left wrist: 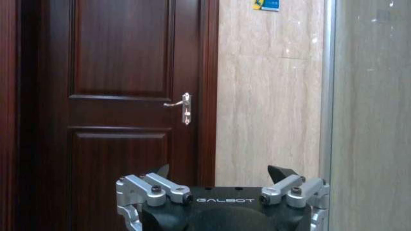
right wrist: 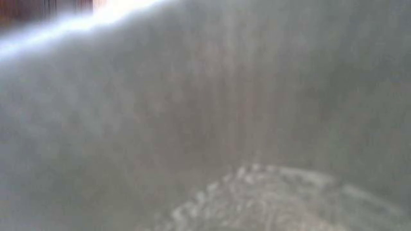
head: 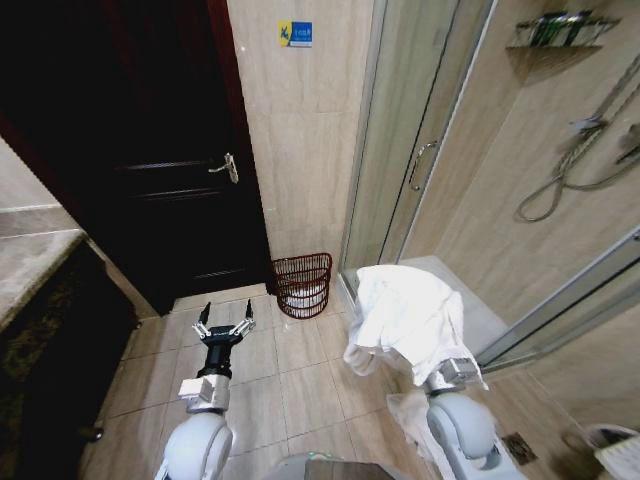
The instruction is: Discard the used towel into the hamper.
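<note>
the small round hamper (head: 302, 283) of dark reddish-brown open weave stands on the beige tiled floor (head: 290, 380) at the far side of the room, against the pale tiled wall (head: 300, 130), between the dark wooden door (head: 170, 170) on the left and the glass shower door (head: 415, 150) on the right; something white lies inside it. the used towel (head: 405, 315), white and rumpled, is draped over the end of the right arm on the right side of the scene, nearer than the hamper and a little to its right, with a fold hanging down toward the floor beside the arm. the cloth covers the right hand, so i cannot tell how its fingers stand or whether they grip the towel; the right wrist view is a blur of pale fabric (right wrist: 205, 115). the left hand (head: 224, 327) is held out over the floor on the left, near the hamper but apart from it, its two fingers spread wide with nothing between them. in the left wrist view the same left hand (left wrist: 222, 175) points at the door and its silver lever handle (left wrist: 180, 107), with a blue and yellow sign (left wrist: 266, 5) high on the wall.
</note>
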{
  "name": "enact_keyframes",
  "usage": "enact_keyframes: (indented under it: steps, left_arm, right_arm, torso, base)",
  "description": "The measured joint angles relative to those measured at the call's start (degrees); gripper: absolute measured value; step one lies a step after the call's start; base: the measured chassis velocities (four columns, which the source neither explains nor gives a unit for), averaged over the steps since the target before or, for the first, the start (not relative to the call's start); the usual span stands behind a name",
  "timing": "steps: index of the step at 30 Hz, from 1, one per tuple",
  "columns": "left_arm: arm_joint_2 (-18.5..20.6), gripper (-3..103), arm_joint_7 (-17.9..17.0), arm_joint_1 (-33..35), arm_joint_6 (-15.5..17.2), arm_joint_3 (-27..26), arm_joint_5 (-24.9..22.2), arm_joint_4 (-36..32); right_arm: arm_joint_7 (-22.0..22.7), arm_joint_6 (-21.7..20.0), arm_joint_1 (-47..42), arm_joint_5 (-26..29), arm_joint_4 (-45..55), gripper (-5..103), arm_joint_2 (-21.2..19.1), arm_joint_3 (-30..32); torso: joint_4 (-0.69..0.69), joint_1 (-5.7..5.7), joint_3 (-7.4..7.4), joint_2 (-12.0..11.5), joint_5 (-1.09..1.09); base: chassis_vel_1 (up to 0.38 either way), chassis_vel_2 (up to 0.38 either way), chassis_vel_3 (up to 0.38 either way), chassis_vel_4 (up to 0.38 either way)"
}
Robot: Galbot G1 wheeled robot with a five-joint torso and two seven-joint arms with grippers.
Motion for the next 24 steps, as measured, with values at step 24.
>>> enact_keyframes:
  steps: [24]
  left_arm:
    - [0.39, 100, -1.24, -0.06, -1.70, 0.06, -0.58, 1.52]
  right_arm:
    - [0.26, 0.41, -0.65, -1.86, 0.09, 8, 1.38, -0.62]
  torso:
    - [0.00, -3.09, -3.80, -6.87, 0.00]
  base:
    - [0.002, 0.002, 0.001, 0.002]
